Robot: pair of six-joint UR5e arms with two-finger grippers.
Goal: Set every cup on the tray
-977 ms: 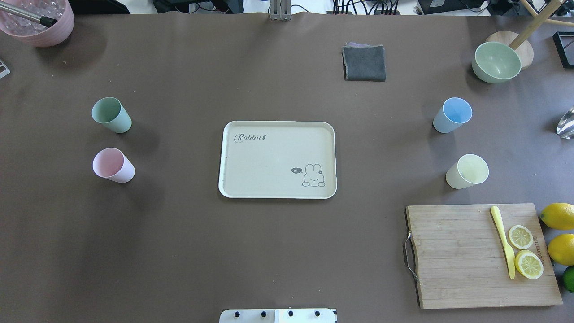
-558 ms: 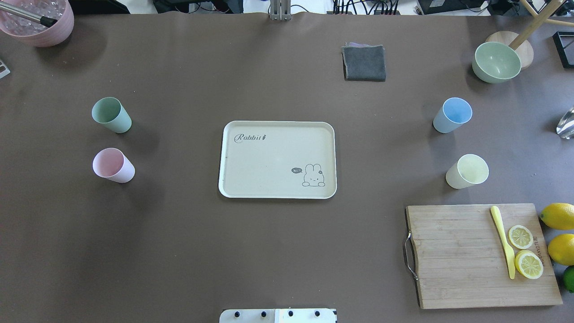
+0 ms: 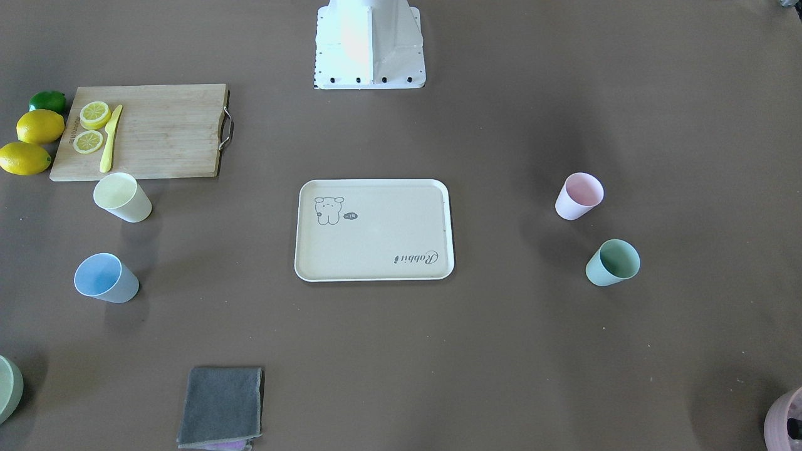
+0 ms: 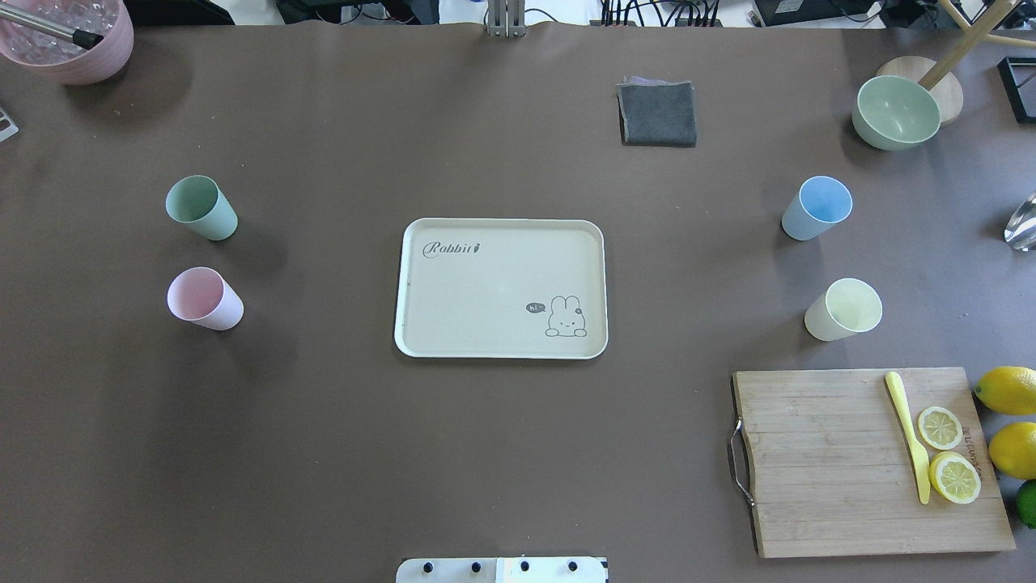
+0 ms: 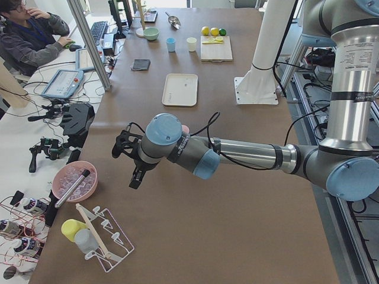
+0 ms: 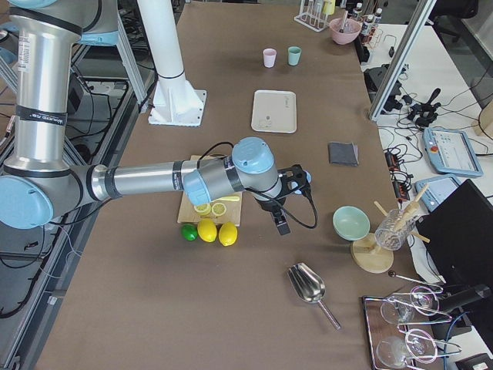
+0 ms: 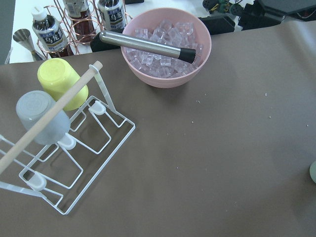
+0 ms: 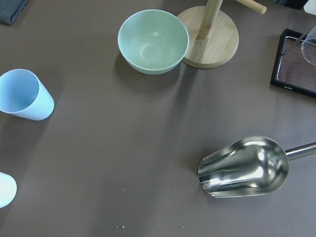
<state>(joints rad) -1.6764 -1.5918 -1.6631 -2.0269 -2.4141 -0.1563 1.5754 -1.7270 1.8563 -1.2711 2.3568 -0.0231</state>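
Note:
The cream rabbit tray (image 4: 486, 300) lies at the table's middle with nothing on it; it also shows in the front view (image 3: 376, 241). The sage green cup (image 4: 201, 208) and the pink cup (image 4: 204, 298) stand to its left. The light blue cup (image 4: 817, 208) and the yellow cup (image 4: 843, 309) stand to its right. All stand upright on the table. My left gripper (image 5: 125, 165) shows only in the exterior left view, beyond the green and pink cups. My right gripper (image 6: 289, 200) shows only in the exterior right view, near the blue cup (image 8: 24, 95). Both are open.
A wooden cutting board (image 4: 817, 486) with lemon slices and a yellow knife lies at the near right, lemons (image 4: 1008, 390) beside it. A grey cloth (image 4: 657, 113) and a green bowl (image 4: 897, 112) sit at the back. A pink ice bowl (image 7: 167, 47), a wire rack (image 7: 74, 148) and a metal scoop (image 8: 244, 168) lie at the table's ends.

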